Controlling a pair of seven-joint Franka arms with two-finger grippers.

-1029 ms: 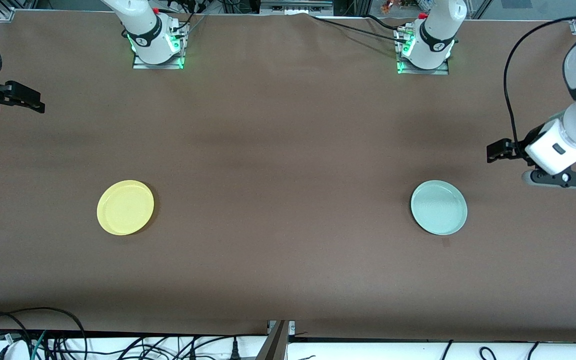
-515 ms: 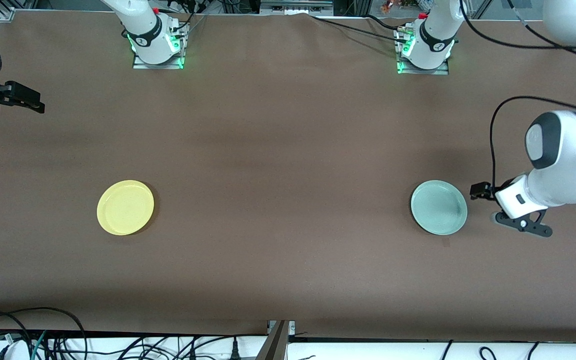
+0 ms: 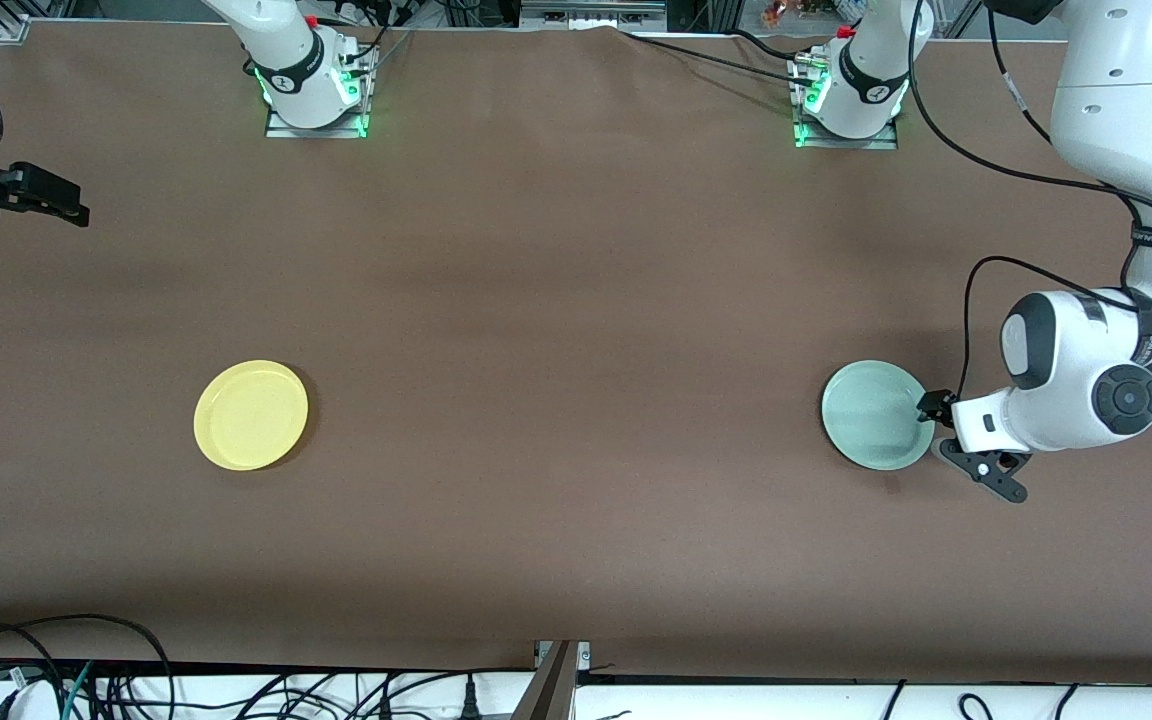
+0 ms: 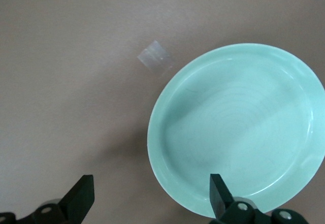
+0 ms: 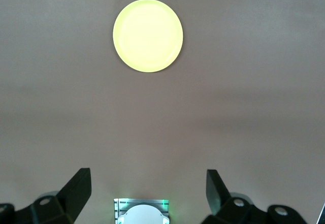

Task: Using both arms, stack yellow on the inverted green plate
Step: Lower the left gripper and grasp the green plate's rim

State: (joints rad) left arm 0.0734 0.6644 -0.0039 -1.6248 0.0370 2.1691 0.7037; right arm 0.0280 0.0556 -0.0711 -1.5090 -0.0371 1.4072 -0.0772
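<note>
The green plate (image 3: 876, 415) lies rim up toward the left arm's end of the table (image 3: 576, 300). The left gripper (image 3: 936, 408) is spread over its edge. I judge it should take the rim squarely before turning the plate. The yellow plate (image 3: 251, 414) lies well apart from the green plate. The right gripper (image 3: 46, 200) waits, spread.
</note>
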